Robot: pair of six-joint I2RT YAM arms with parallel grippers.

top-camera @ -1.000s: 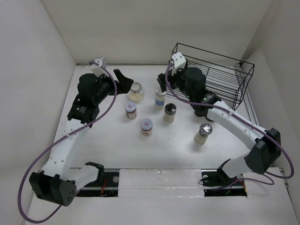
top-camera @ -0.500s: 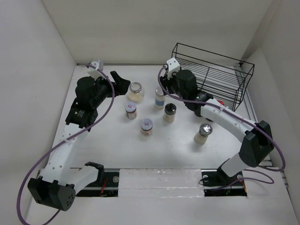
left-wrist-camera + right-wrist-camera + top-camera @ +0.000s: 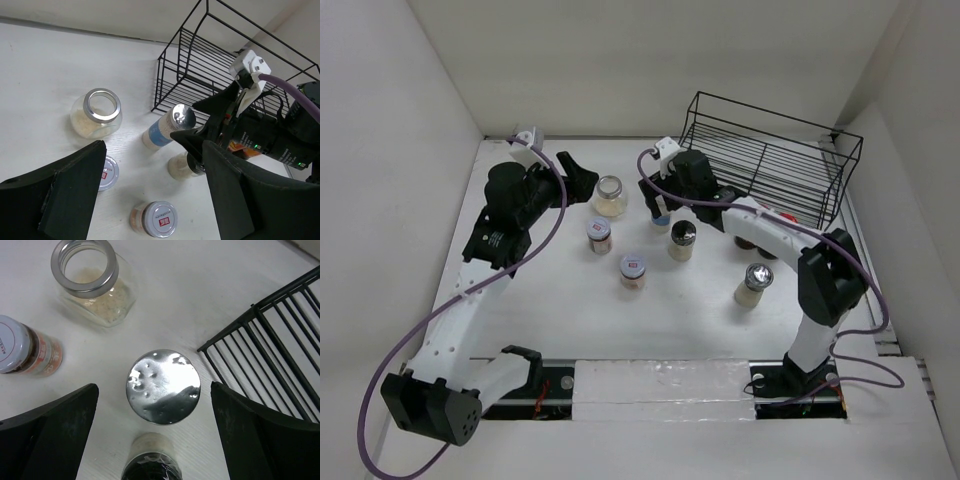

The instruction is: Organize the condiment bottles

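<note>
The blue-labelled jar (image 3: 661, 214) with a silver lid (image 3: 163, 386) stands upright near the black wire rack. My right gripper (image 3: 656, 199) hovers over it, open, one finger (image 3: 50, 440) on each side, apart from it. A wide open-mouthed jar (image 3: 610, 196) stands left of it. Two white-lidded jars (image 3: 598, 236) (image 3: 633, 270) and two silver-lidded jars (image 3: 682, 240) (image 3: 754, 283) stand nearer. A red cap (image 3: 781, 214) shows behind my right arm. My left gripper (image 3: 576, 170) is open and empty, left of the wide jar (image 3: 96, 112).
The black wire rack (image 3: 790, 160) stands at the back right, its corner (image 3: 260, 315) close to the right gripper. White walls enclose the table on the left, back and right. My right arm lies across the space in front of the rack.
My right gripper has moved down and now sits over the blue-labelled jar. My left gripper has hardly moved. The jars have not moved.
</note>
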